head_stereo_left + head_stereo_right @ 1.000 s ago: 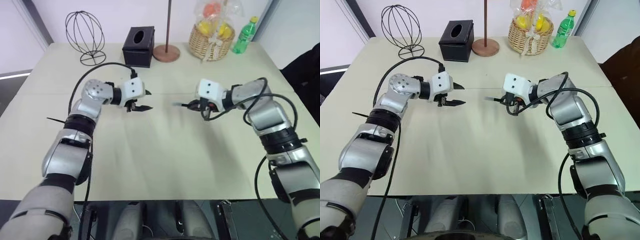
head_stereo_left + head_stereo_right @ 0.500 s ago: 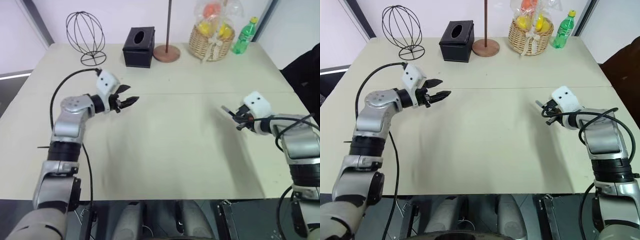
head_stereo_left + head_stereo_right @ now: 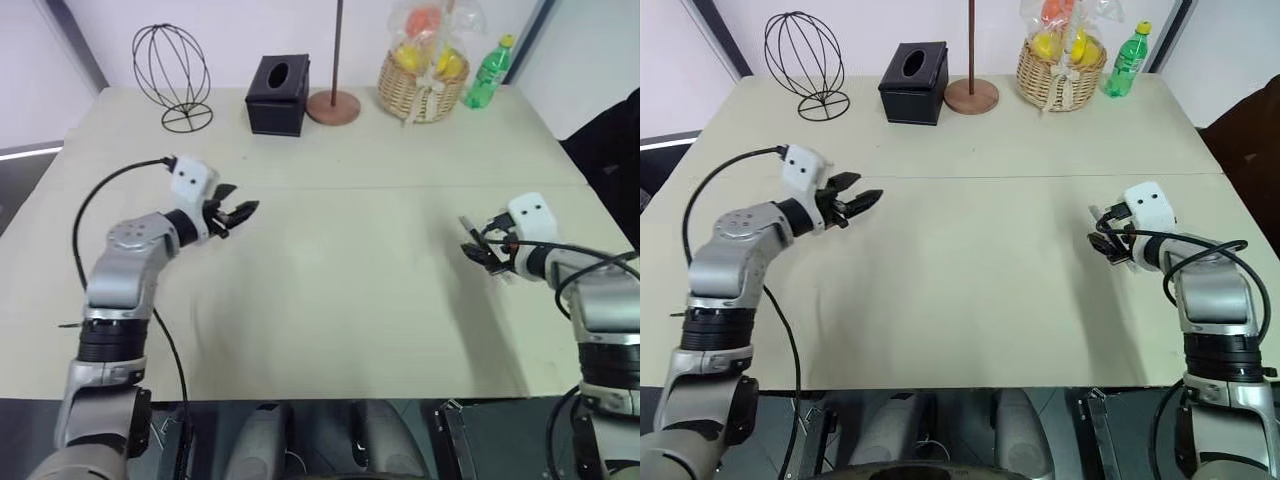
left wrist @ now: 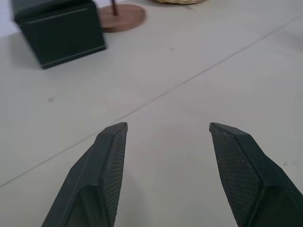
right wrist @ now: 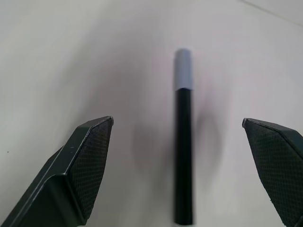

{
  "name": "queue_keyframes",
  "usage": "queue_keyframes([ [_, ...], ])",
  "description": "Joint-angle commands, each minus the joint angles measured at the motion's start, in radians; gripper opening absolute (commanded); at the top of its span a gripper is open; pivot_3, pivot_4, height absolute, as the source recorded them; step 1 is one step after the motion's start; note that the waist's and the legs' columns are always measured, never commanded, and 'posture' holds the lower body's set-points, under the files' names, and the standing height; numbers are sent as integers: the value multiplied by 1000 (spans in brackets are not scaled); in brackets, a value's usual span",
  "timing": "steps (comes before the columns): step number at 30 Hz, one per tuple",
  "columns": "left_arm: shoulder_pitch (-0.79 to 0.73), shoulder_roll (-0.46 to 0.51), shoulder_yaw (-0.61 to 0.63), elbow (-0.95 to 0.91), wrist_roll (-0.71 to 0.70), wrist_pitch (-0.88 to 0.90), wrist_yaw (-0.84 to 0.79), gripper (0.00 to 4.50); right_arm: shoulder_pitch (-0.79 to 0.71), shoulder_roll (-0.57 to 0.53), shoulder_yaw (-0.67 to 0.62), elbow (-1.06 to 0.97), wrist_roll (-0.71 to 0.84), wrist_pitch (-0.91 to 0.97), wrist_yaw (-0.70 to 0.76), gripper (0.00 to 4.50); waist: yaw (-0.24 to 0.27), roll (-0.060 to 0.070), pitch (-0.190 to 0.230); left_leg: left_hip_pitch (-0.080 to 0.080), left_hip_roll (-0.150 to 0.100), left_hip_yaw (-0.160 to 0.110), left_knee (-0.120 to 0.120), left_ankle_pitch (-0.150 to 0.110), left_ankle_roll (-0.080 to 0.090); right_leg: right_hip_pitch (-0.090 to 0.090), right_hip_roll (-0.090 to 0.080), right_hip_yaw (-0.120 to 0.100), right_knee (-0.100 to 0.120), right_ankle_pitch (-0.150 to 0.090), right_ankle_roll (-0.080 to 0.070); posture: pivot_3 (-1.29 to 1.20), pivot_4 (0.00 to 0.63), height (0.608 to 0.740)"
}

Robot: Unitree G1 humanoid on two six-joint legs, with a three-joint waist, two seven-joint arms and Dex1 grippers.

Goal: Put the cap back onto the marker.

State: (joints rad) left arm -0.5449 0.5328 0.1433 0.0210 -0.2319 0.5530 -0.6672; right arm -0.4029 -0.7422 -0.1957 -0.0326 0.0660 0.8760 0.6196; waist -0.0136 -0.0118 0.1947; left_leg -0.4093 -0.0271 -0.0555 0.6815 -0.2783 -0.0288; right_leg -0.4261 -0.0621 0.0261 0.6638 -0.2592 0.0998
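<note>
The right gripper [image 5: 177,170] has its two black fingers spread wide apart. The marker [image 5: 183,156] lies between them, in the middle of the gap, and neither finger touches it. It is a thin black stick, and it runs the same way the fingers point. The grey cap [image 5: 183,69] sits on its far end, away from the wrist, so the cap is already on the marker. Whether the marker rests flat on the table [image 3: 330,290] cannot be told for sure.

From the head, the right gripper [image 3: 480,247] is low over the right side of the table, near the edge. A bit of the marker shows there as a small pale stick poking out by the fingers.

The left gripper [image 4: 168,127] is also open, with its fingers apart and nothing between them, just bare table under it. It is on the left side of the table, well apart from the marker and from the right gripper. Ahead of it stand a black box [image 4: 59,30] and a round brown base [image 4: 122,16] with a thin pole.
</note>
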Motion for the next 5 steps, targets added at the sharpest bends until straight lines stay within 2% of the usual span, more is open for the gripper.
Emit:
queue_keyframes([
  [1, 33, 30, 45, -31, -24, -20, 4, 2880, 19, -60, -54, -19, 22, -22, 17, 4490, 1, 0, 0, 0, 0, 0, 0, 0, 0, 0, 0, 0, 0, 0, 0, 0, 150, 740],
  [5, 80, 56, 60, -51, -30, -14, 5, 2880, 46, -95, -92, -14, 50, -24, 23, 4490, 2, 0, 0, 0, 0, 0, 0, 0, 0, 1, 0, 0, -1, 0, 0, 0, 150, 740],
])
